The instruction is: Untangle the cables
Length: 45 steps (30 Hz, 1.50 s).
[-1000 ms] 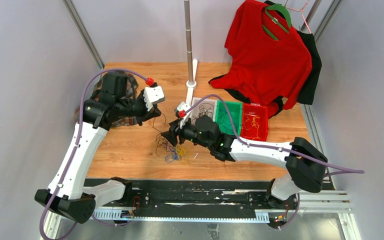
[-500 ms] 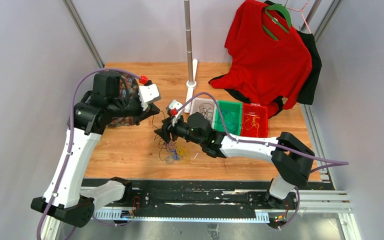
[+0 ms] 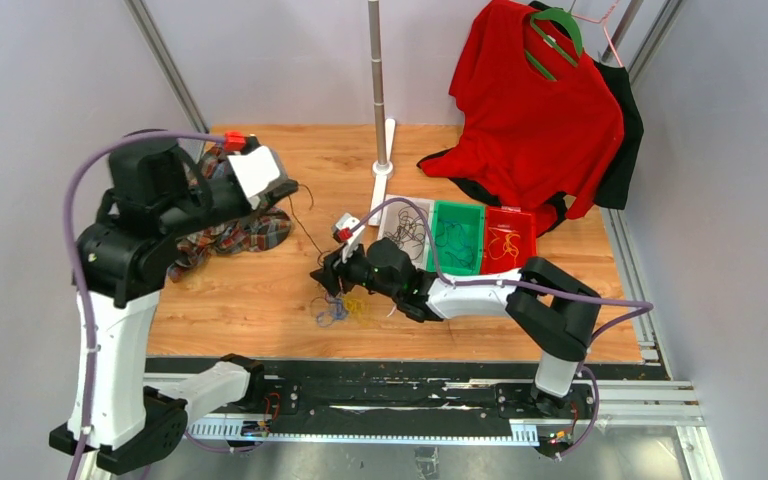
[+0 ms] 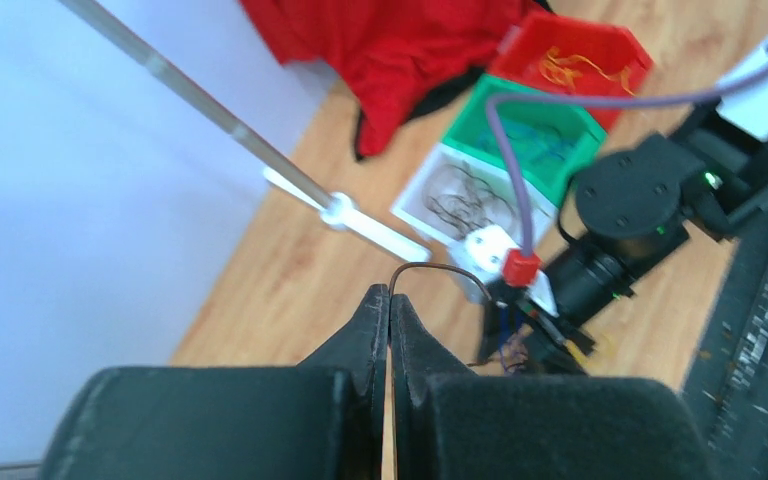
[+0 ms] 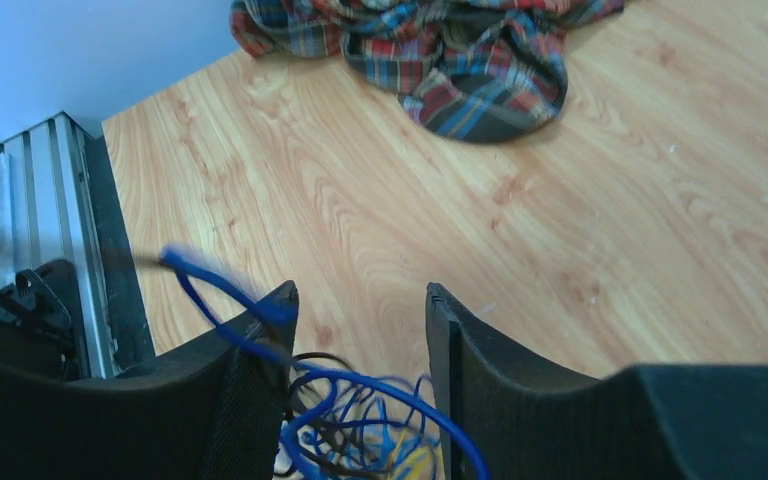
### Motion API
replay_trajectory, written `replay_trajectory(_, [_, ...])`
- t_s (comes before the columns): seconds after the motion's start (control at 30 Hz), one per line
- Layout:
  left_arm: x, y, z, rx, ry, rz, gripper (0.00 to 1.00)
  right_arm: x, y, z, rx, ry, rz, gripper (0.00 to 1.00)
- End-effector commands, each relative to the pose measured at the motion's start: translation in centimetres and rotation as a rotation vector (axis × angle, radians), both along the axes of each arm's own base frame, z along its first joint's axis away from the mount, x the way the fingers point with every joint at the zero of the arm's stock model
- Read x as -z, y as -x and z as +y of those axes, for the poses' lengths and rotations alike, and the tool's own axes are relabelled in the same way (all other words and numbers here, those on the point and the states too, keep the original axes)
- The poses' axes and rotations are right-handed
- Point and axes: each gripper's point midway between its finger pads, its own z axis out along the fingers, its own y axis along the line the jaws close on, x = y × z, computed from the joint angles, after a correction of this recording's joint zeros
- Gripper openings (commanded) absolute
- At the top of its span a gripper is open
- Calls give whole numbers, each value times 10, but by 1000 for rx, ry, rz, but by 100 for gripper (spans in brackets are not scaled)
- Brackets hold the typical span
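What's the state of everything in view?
Left pincer, shut on a black cable, raised.
Right pincer, open over the cable wad.
Cable wad, tangled, on the table.
White bin, holds black cables.
Green bin, holds dark cables.
Red bin, holds yellow cables.
Red shirt, hanging.
Plaid cloth, crumpled.

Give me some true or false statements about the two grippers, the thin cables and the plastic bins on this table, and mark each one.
1. The left gripper is shut on a thin black cable. True.
2. The right gripper is clamped fully shut. False: its fingers stand apart over the tangled wad of blue, black and yellow cables.
3. The red plastic bin holds yellow-orange cables. True.
4. The plaid cloth lies inside the green bin. False: it lies bunched on the wooden table.
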Motion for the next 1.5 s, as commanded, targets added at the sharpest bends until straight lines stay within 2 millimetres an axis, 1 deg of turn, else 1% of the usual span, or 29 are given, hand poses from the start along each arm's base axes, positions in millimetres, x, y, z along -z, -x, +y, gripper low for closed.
replay_trajectory(0.0, [-61,8,20,-103,31,-185,1,24,5,-8,32,-29,50,49])
replay_trajectory(0.1, [-100,7,32,-162,36,-302,1,35,10,-19,46,-34,73,48])
replay_trajectory(0.23, [-143,7,45,-231,44,-436,1,45,15,-31,59,-31,93,46])
replay_trajectory(0.37, [-178,10,59,-299,64,-561,0,48,18,-40,71,-26,103,44])
replay_trajectory(0.47, [-206,15,68,-353,118,-660,0,54,21,-45,76,-16,114,44])
replay_trajectory(0.53, [-231,19,79,-414,188,-735,0,59,22,-48,84,-11,127,43])
replay_trajectory(0.6, [-259,27,93,-487,284,-838,1,67,23,-51,91,-2,142,38])
replay_trajectory(0.67, [-280,37,103,-527,353,-927,0,72,24,-53,96,0,158,30])
replay_trajectory(0.7, [-287,41,105,-531,371,-953,0,74,25,-54,99,-2,165,27])
replay_trajectory(0.8, [-299,46,106,-533,391,-973,1,76,24,-57,111,0,173,21])
replay_trajectory(0.9, [-321,56,121,-598,460,-1077,0,80,23,-62,135,24,182,11])
replay_trajectory(0.93, [-326,58,127,-625,485,-1106,1,81,22,-63,142,32,185,10])
replay_trajectory(0.97, [-327,56,128,-637,493,-1109,0,80,22,-64,145,34,181,10])
replay_trajectory(1.0, [-327,57,124,-614,480,-1100,0,77,21,-65,148,31,171,14])
replay_trajectory(1.03, [-322,53,118,-584,450,-1067,0,71,19,-66,159,28,154,18])
replay_trajectory(1.1, [-311,47,110,-553,435,-1019,1,50,15,-66,165,13,106,23])
replay_trajectory(1.2, [-300,46,103,-515,427,-1000,0,19,13,-63,158,27,23,37])
replay_trajectory(1.27, [-287,42,94,-473,405,-949,0,-9,14,-60,140,4,-25,45])
replay_trajectory(1.33, [-275,39,88,-441,396,-903,0,-38,16,-56,114,-19,-78,50])
replay_trajectory(1.4, [-268,39,85,-426,394,-885,1,-70,19,-49,79,-54,-129,55])
replay_trajectory(1.47, [-264,37,83,-419,390,-870,0,-94,24,-42,46,-68,-163,59])
